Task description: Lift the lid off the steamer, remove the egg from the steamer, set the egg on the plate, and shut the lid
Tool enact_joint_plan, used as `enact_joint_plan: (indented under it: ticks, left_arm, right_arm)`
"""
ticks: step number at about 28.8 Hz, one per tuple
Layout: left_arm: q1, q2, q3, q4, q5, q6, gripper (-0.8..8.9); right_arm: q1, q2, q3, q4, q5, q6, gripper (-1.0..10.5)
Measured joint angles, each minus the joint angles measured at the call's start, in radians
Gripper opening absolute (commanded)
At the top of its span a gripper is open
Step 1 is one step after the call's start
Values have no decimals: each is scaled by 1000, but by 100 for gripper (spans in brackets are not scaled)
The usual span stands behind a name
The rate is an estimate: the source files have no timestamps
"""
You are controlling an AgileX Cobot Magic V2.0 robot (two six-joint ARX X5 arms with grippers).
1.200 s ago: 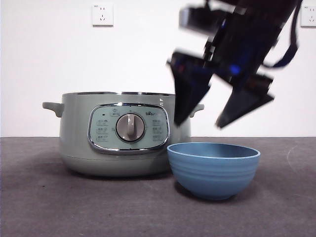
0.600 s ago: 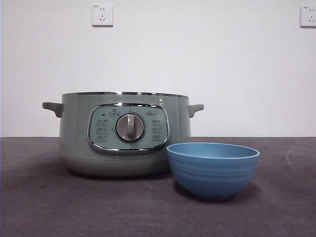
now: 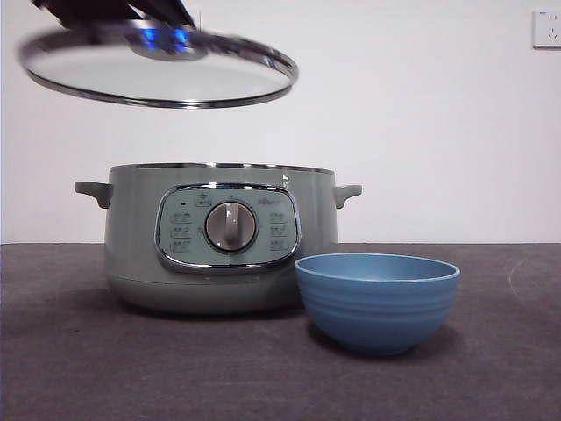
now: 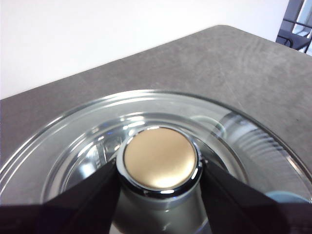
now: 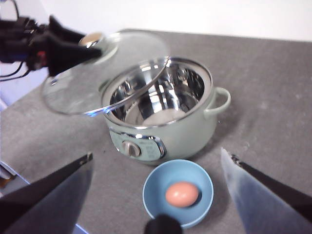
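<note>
My left gripper (image 4: 158, 168) is shut on the knob (image 4: 158, 157) of the glass lid (image 3: 158, 74), holding it in the air above and left of the steamer (image 3: 210, 237). Seen from the right wrist, the lid (image 5: 83, 83) hangs tilted over the open steamer's (image 5: 190, 136) left side, and the steel pot inside shows. The egg (image 5: 182, 194) lies in the blue bowl just in front of the steamer. In the front view the bowl (image 3: 377, 303) hides the egg. My right gripper (image 5: 157, 155) is open, high above the bowl, holding nothing.
Grey table top (image 3: 88, 368) spreads around the pot and bowl. A white wall with power sockets (image 3: 547, 28) stands behind. The table's left edge (image 5: 19, 161) shows in the right wrist view.
A second ago an open gripper hung over the bowl; it then rose out of the front view. The lid has since swung in at the top left, held by my left gripper.
</note>
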Motion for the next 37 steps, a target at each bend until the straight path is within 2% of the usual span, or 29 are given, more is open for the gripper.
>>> enact_joint_plan:
  ticks: [7, 14, 22, 37]
  left_arm:
    - [-8, 161, 0, 122, -1, -7, -8]
    - [-12, 230, 0, 249, -1, -8, -9]
    - [-12, 311, 0, 278, -12, -19, -9]
    - [-17, 343, 0, 330, -27, -25, -9]
  right_arm:
    - [0, 0, 0, -11, 0, 10, 445]
    - [0, 0, 0, -23, 0, 10, 445]
    - [0, 0, 0, -24, 0, 10, 445]
    - [0, 0, 0, -31, 0, 10, 444]
